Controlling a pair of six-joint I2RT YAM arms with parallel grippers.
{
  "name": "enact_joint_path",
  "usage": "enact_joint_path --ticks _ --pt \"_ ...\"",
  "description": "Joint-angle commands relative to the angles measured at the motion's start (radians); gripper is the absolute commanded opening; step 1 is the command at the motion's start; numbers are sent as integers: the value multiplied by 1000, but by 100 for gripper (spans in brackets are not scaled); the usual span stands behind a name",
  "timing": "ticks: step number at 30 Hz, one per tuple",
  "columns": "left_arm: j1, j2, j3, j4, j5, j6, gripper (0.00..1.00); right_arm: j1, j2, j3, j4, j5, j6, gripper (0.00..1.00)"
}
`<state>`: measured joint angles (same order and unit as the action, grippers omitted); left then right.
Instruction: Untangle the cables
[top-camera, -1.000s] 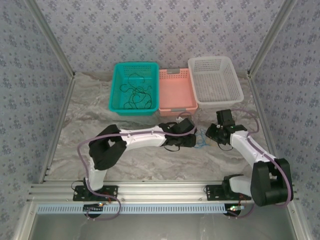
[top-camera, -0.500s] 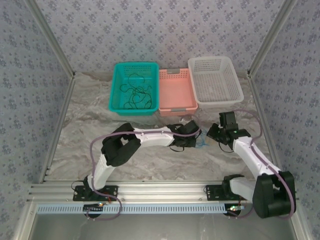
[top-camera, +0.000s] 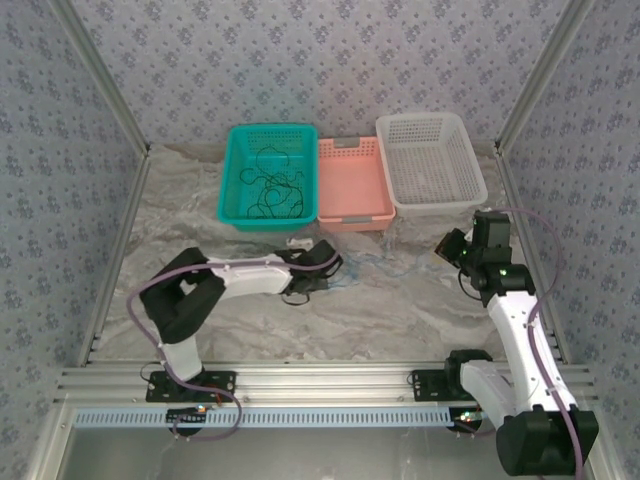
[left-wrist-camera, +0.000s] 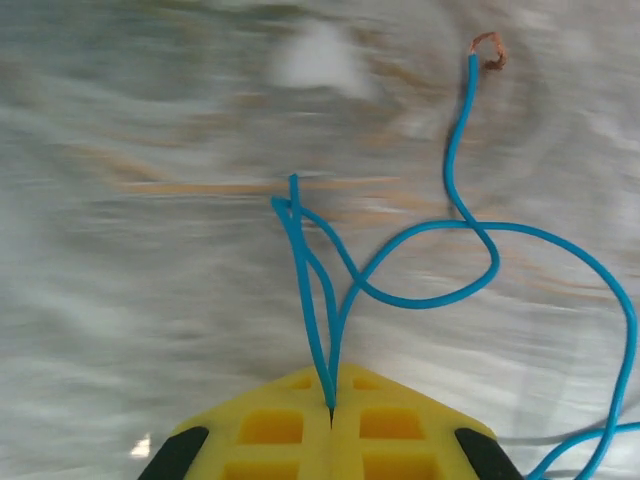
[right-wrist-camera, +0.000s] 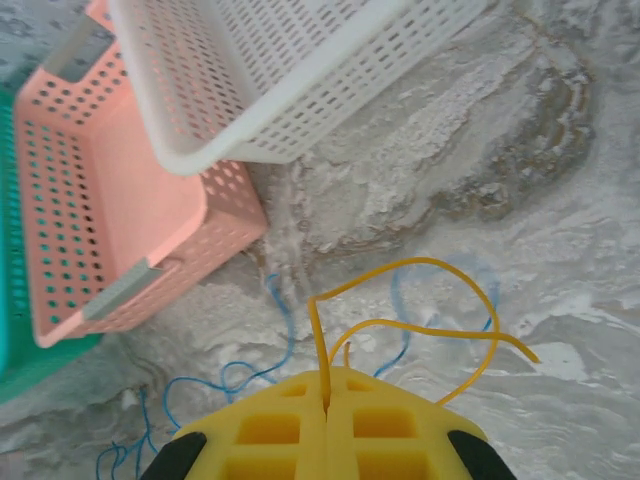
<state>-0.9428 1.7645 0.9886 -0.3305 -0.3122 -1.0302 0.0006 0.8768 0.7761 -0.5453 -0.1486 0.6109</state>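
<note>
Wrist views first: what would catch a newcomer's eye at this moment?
Each gripper is shut on a thin wire. The left gripper pinches a blue cable that loops over the marbled table, and the right gripper pinches a yellow cable. At the table's far edge, side by side, stand a teal basket with black cables inside, a pink basket and a white basket.

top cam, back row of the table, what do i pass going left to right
teal basket with black cables lying in it → pink basket → white basket
</note>
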Motion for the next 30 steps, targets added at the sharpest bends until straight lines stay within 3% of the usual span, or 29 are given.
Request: enact_joint_path --ticks 1,3,4,7,9,15,23,30 --pt "11 -81 -57 -1 -16 4 0 -10 -5 10 39 -173 -22 0" --pt "15 -113 -54 -5 -14 24 0 -6 -2 7 70 -245 -26 0" --pt "14 -134 -48 -10 -13 32 5 -4 -3 3 80 -273 -24 0" --pt "5 -203 -23 -17 -19 49 46 -1 -19 -10 117 -359 -14 0" --pt "-8 -240 9 -29 -14 65 55 1 -32 -19 143 -405 2 0" --pt "-86 -277 97 51 119 114 55 14 -52 -54 197 -467 84 0" --pt "-103 -193 42 453 382 -98 53 84 -63 -94 253 -461 161 0" --pt "-100 -150 24 546 398 -182 51 161 -78 -121 266 -427 183 0"
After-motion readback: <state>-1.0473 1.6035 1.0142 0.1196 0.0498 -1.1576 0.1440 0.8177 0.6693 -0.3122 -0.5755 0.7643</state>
